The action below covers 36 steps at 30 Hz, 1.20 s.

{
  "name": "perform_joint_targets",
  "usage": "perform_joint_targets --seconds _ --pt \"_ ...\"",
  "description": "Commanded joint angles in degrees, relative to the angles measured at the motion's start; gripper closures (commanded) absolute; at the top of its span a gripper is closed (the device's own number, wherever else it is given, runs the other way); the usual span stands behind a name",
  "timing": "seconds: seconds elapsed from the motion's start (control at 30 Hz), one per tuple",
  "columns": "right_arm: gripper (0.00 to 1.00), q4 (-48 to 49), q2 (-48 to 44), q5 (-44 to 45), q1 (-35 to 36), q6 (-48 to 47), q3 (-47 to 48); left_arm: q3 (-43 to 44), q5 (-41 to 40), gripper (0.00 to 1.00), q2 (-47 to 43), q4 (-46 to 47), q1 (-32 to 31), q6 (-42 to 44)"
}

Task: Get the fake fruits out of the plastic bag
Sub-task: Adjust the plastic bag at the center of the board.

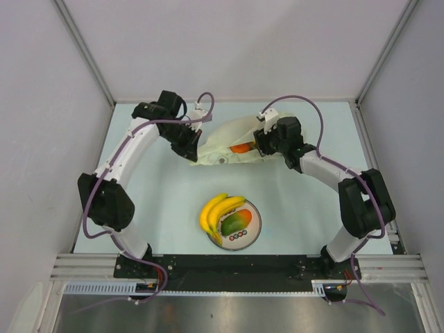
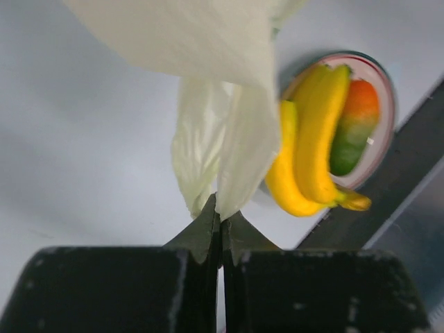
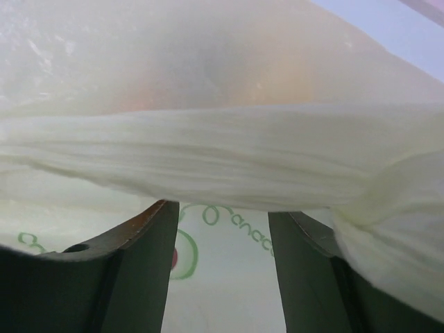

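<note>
The pale plastic bag point(image 1: 225, 142) lies at the table's back middle, an orange fruit point(image 1: 240, 148) showing at its mouth. My left gripper point(image 1: 193, 143) is shut on the bag's left edge; the left wrist view shows the film point(image 2: 222, 149) pinched between its jaws. My right gripper point(image 1: 259, 143) is open at the bag's mouth; in the right wrist view its fingers point(image 3: 142, 260) sit under a bunched fold of bag point(image 3: 229, 159), with an orange glow behind the film. The banana bunch point(image 1: 216, 210) and mango point(image 1: 236, 222) lie on the plate. The grapes are hidden.
The white plate point(image 1: 254, 229) with red marks sits at the table's front middle, also in the left wrist view point(image 2: 380, 149). The black rail point(image 1: 229, 263) runs along the near edge. Grey walls enclose the table on three sides.
</note>
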Motion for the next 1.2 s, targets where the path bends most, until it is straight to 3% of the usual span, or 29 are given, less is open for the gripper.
perform_joint_targets --seconds 0.0,0.1,0.23,0.43,0.6,0.73,0.83,1.0,1.17 --pt "0.43 1.88 2.17 -1.46 1.41 1.32 2.0 -1.1 19.56 1.0 -2.36 -10.39 -0.5 7.68" --pt "0.44 3.64 4.19 -1.37 2.81 -0.61 3.14 -1.81 24.06 1.0 1.06 -12.77 -0.42 9.01" --pt "0.44 3.56 7.19 -0.85 3.17 -0.53 5.52 -1.02 19.51 1.0 2.31 -9.27 -0.42 4.54" --pt "0.43 2.51 12.27 -0.4 1.15 3.07 12.28 4.86 3.18 1.0 0.81 -1.62 -0.42 -5.73" --pt "0.3 5.84 16.67 5.99 0.1 7.01 17.55 5.84 -13.23 1.0 -0.23 0.14 -1.55 -12.6" --pt "0.27 4.89 19.76 7.6 -1.05 8.7 23.7 6.1 -22.23 1.0 -1.99 3.38 -1.47 -15.15" --pt "0.27 0.5 18.63 2.53 -1.31 6.95 25.74 8.47 -22.08 1.0 -2.09 3.4 -1.47 -15.68" --pt "0.27 -5.48 9.33 -3.29 -0.61 3.52 19.52 7.78 -19.18 1.0 -4.36 3.83 -2.17 -15.24" --pt "0.27 -13.21 3.42 -6.29 3.07 -2.98 15.28 -2.75 -15.75 1.0 -8.49 9.36 -2.7 -17.95"
